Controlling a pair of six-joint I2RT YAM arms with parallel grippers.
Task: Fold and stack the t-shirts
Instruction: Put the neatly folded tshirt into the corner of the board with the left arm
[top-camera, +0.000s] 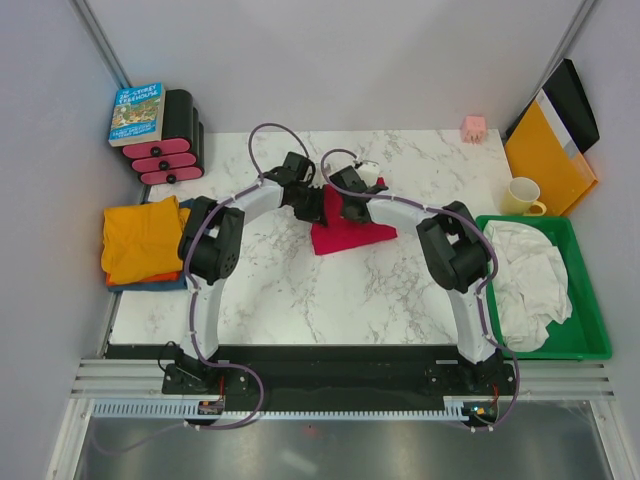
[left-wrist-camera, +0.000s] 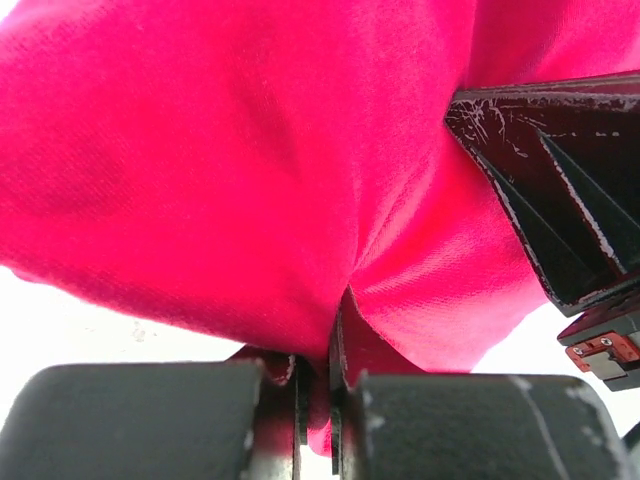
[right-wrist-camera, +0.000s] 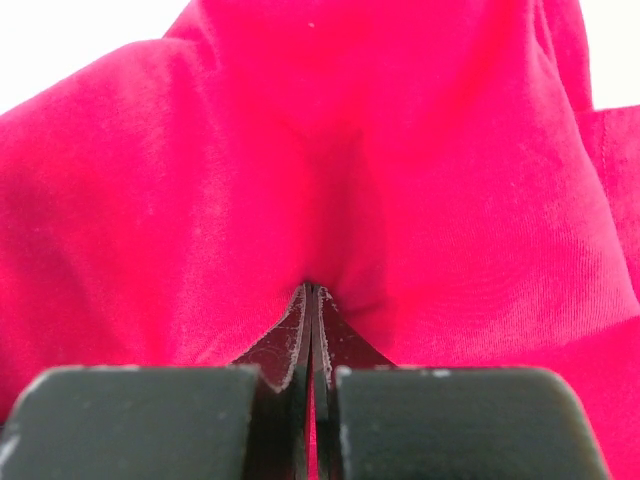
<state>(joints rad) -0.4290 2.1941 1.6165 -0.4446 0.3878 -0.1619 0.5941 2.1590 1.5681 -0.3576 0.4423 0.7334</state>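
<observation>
The crimson red t-shirt (top-camera: 345, 236) lies bunched near the middle of the marble table (top-camera: 300, 290), and my left gripper is at its left edge, the right one over its middle. My left gripper (top-camera: 312, 203) is shut on a pinch of the red fabric (left-wrist-camera: 250, 180), which fills the left wrist view. The right gripper (top-camera: 343, 207) is shut on the red t-shirt too, its cloth (right-wrist-camera: 330, 180) filling the right wrist view. The right gripper's fingers (left-wrist-camera: 560, 200) show beside the cloth in the left wrist view. An orange t-shirt (top-camera: 143, 238) lies folded on a dark blue one (top-camera: 150, 284) at the left edge.
A green tray (top-camera: 590, 330) holding white cloth (top-camera: 530, 280) stands on the right. Behind it lean a yellow mug (top-camera: 522, 196) and an orange-yellow folder (top-camera: 548, 160). A pink cube (top-camera: 473, 127) sits at the back. A book (top-camera: 137, 112) rests on black-and-pink items (top-camera: 170, 150) at back left.
</observation>
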